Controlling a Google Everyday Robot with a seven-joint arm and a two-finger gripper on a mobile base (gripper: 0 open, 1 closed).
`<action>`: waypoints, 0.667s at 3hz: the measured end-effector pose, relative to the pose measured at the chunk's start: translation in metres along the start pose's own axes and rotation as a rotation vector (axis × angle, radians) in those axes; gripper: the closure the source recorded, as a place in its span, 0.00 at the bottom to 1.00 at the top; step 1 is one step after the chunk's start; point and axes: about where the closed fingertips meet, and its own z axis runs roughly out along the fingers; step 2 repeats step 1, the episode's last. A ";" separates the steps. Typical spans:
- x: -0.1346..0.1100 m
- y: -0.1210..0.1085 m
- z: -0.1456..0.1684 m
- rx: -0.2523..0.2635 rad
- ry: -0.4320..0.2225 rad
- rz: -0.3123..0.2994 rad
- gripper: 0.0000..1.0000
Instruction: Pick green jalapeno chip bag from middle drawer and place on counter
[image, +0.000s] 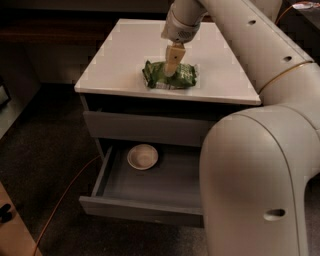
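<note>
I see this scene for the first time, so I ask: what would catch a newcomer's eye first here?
The huge white robot arm fills the right foreground and reaches over the counter. There its gripper is down on the green jalapeno chip bag, which lies near the counter's front edge. Below, the middle drawer stands pulled open, with a round beige bowl at its back left.

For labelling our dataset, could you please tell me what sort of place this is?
Probably an office or lab test spot, not a kitchen: a grey drawer cabinet with a glossy white counter, dark carpeted floor, a loose orange cable. The gripper is down at the crinkly green chip bag lying there.
</note>
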 end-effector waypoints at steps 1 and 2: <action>-0.001 0.000 0.001 -0.001 0.000 -0.001 0.00; -0.001 0.000 0.001 -0.001 0.000 -0.001 0.00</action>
